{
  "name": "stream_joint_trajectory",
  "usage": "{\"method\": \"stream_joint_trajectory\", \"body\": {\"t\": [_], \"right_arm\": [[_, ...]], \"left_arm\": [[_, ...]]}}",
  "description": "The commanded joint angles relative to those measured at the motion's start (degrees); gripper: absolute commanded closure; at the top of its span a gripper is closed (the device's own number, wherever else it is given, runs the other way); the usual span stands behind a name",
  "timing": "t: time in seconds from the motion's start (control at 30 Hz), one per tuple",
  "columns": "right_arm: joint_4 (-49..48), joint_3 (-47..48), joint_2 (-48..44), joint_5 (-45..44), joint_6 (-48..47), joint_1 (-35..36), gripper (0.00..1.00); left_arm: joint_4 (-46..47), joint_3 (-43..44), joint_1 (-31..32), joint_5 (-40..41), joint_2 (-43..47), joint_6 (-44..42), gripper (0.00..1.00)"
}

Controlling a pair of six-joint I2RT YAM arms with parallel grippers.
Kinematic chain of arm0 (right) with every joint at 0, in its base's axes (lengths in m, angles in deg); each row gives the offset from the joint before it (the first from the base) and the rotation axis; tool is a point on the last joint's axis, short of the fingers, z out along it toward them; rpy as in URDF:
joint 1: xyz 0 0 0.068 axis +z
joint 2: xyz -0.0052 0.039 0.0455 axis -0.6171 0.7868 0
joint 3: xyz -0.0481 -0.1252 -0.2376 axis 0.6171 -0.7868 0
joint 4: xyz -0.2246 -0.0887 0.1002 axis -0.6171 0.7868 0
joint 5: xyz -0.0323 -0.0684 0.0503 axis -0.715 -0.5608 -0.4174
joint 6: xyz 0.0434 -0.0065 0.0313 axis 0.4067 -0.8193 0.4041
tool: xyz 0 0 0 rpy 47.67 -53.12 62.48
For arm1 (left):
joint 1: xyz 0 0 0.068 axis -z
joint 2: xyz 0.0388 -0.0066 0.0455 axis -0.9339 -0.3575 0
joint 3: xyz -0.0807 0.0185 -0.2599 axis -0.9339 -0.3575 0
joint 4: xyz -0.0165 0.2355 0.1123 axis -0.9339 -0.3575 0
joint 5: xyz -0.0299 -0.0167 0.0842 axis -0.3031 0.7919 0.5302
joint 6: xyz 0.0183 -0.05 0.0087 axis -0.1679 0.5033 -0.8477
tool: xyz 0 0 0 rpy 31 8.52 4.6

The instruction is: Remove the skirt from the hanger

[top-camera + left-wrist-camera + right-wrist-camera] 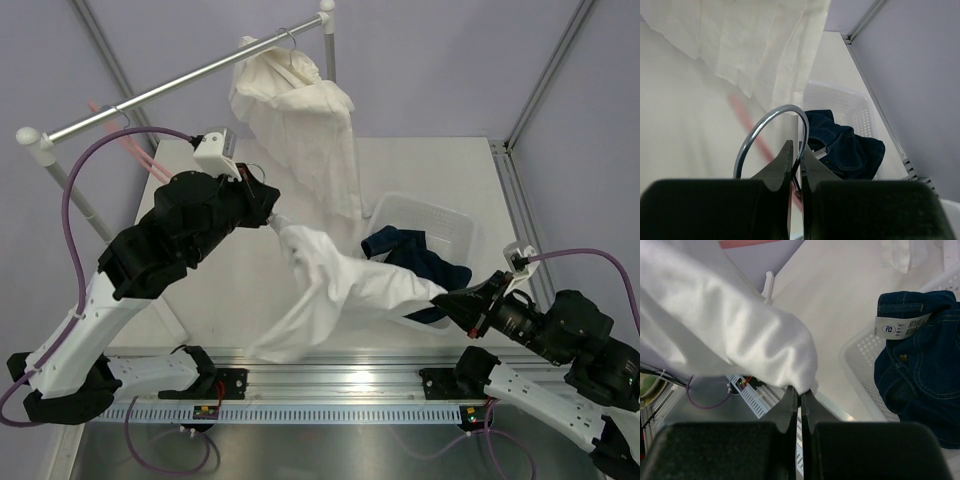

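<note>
The white skirt (340, 285) hangs stretched in the air between my two grippers, above the table's front middle. My left gripper (272, 215) is shut on the metal hook of the hanger (765, 127) at the skirt's upper left end; the left wrist view shows the hook wire pinched between my jaws (796, 152). A pink arm of the hanger shows bare below the hook. My right gripper (440, 298) is shut on the skirt's right edge; the right wrist view shows the white cloth (730, 325) pinched at my fingertips (800, 390).
A white basket (455, 230) holding dark blue jeans (410, 255) stands at the right, just beyond my right gripper. Another white garment (300, 120) hangs from the metal rail (190, 80) at the back. Pink hangers (130, 145) hang at the rail's left.
</note>
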Motion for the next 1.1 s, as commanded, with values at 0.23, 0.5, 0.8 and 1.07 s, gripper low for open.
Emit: {"method": "stream_joint_trajectory", "body": {"t": [0.23,0.5,0.8,1.07], "right_arm": [[-19.4,-4.2,15.8,11.7,1.0,-0.1,1.0],[-25.8,0.3,17.5,22.8,3.2,0.7,1.0],[-22.6,27.0,15.3,31.5,3.7,0.7,1.0],[-18.3,40.7,14.0,29.6,3.0,0.8,1.0]], "left_arm": [[10.5,2.6,-0.8,-9.8,0.6,2.6,1.0],[4.7,1.2,-0.8,-4.5,-0.5,-5.4,1.0],[5.3,-12.2,-0.9,6.6,0.0,-9.9,1.0],[4.4,-12.4,-0.8,9.4,-1.9,-11.8,1.0]]}}
